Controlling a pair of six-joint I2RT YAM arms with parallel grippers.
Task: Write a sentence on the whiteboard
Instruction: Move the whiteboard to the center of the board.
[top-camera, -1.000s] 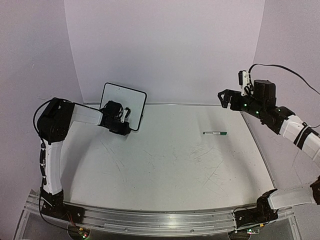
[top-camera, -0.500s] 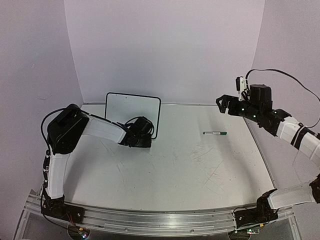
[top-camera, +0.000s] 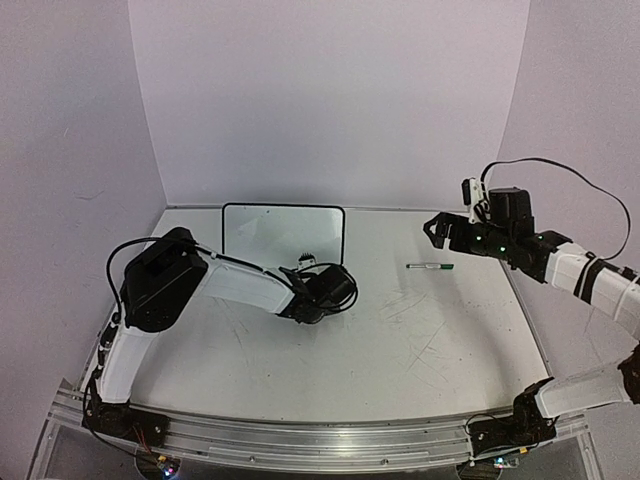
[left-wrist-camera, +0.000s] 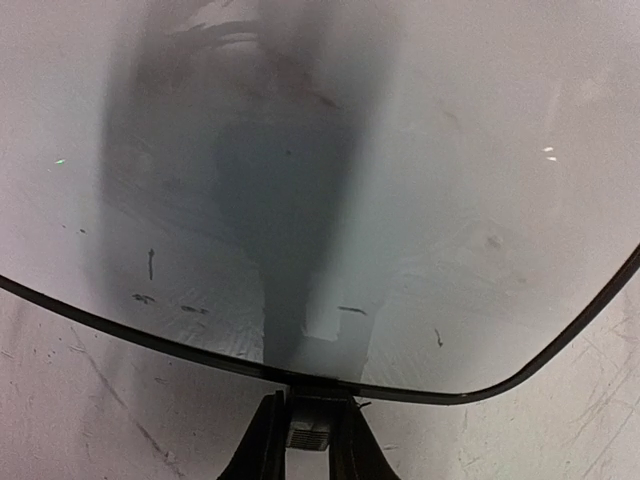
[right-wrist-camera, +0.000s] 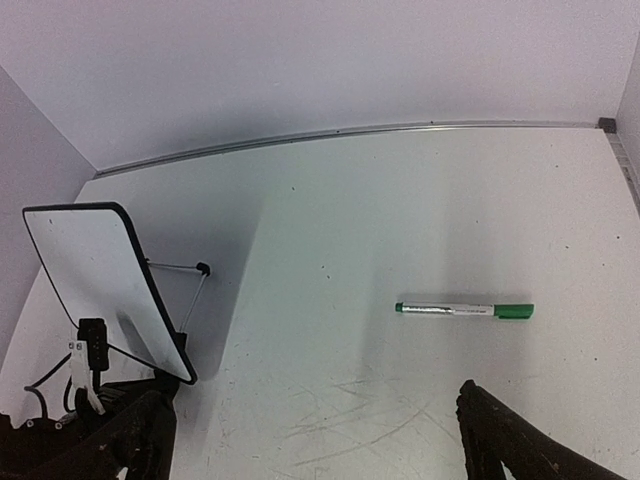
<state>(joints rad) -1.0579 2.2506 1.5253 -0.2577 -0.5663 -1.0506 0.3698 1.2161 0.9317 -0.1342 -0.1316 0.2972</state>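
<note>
**Figure.** Whiteboard (top-camera: 283, 232) upright at 11 o'clock on the counter (top-camera: 400, 340), its lower frame edge pinched in the narrow left jaws. The right jaws gape wide and empty, poised near the marker (top-camera: 430, 267) lying at 2 o'clock. The board face bears no sentence. Risks: the thin edge-grip may let the board pivot or topple under pen pressure, and a misjudged descent may roll the marker away.

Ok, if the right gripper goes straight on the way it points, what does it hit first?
Most likely the table, close to the green marker, which lies ahead of the open right gripper. Depth is unclear, so it could touch the marker first.
</note>
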